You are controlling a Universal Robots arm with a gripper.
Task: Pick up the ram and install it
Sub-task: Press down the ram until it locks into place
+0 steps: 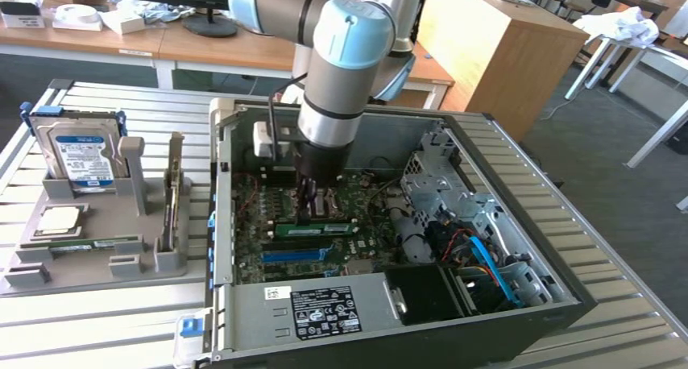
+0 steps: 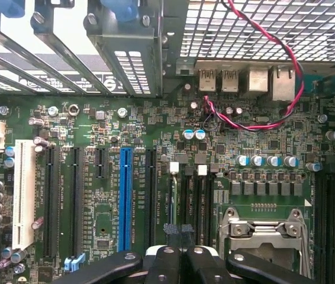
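Exterior view: the gripper point(image 1: 312, 213) reaches down into the open computer case point(image 1: 516, 224), its fingers pressed together, their tips just above the ram point(image 1: 312, 228). The ram sits on the motherboard point(image 1: 355, 244), apparently standing on edge in a slot. Its long axis runs between the exterior view's left and right, with the white label facing the camera. The wrist view has the closed fingers point(image 2: 166, 263) over the black memory slots point(image 2: 189, 198). From there the stick is edge-on beneath them and hard to make out.
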